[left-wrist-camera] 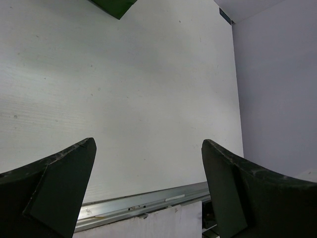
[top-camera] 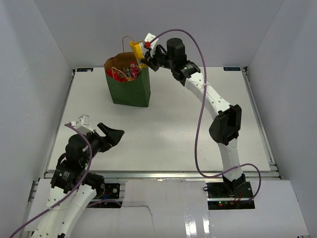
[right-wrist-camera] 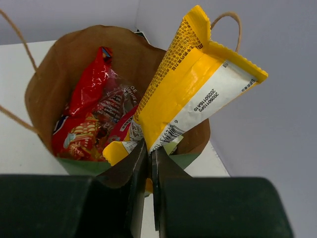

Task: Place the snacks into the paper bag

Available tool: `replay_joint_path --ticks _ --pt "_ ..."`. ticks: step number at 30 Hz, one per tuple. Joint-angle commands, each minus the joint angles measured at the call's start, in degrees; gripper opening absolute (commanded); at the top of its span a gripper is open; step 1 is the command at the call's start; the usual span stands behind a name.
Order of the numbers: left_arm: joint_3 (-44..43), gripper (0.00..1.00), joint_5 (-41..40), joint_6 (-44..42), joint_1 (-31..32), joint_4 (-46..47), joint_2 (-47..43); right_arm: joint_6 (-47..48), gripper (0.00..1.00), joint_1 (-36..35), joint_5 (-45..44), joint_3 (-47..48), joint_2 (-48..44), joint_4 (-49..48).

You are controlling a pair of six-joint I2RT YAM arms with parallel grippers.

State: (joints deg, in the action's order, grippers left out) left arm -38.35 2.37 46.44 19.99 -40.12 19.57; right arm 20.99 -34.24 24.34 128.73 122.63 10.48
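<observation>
Up in the upper left of the top view, on the white tabletop [top-camera: 173,129], the dark green paper bag [top-camera: 130,89] stands upright.
Left hand [top-camera: 113,134] sits lower left, fingers spread wide, gripping nothing. Right hand [top-camera: 147,58] hangs at the bag's mouth, big red bag [right-wrist-camera: 89,119] already inside, and it's clenched on a yellow packet [right-wrist-camera: 188,94] poking up past the rim.

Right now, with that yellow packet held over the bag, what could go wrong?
The right gripper pinches the yellow packet by one end, and its far end leans across the rim of the paper bag; released here, it might tip outside. It could also snag the looped handle beside it, or perch on the large red bag already inside.
</observation>
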Motion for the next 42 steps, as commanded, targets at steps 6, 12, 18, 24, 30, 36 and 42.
replay_joint_path --ticks 6,12,18,24,30,36,42 --pt "-2.26 0.98 1.50 0.50 -0.21 -1.01 0.11 0.89 0.13 -3.72 -5.88 2.49 3.49 -12.05" --pt "-1.91 0.98 1.23 -0.29 -0.21 -0.67 1.78 1.60 0.47 -4.52 -7.28 1.19 3.59 -14.17" --pt "-0.50 0.98 1.14 -0.12 -0.21 1.18 1.78 0.37 0.66 -3.91 -8.25 -1.19 1.13 -14.35" --pt "-2.17 0.98 0.62 -2.49 -0.21 2.15 4.06 -8.24 0.90 -0.22 -1.94 -3.20 -9.32 -0.83" --pt "-3.14 0.98 0.62 -5.39 -0.21 4.95 7.14 -13.17 0.90 8.04 6.70 -34.03 -30.58 3.31" --pt "-2.61 0.98 4.22 -10.65 -0.21 12.95 7.67 -13.17 0.90 19.02 -3.56 -53.73 -44.56 8.32" --pt "-5.76 0.98 3.87 -14.44 -0.21 15.60 10.30 -12.65 0.90 21.14 -17.81 -66.39 -56.87 10.35"
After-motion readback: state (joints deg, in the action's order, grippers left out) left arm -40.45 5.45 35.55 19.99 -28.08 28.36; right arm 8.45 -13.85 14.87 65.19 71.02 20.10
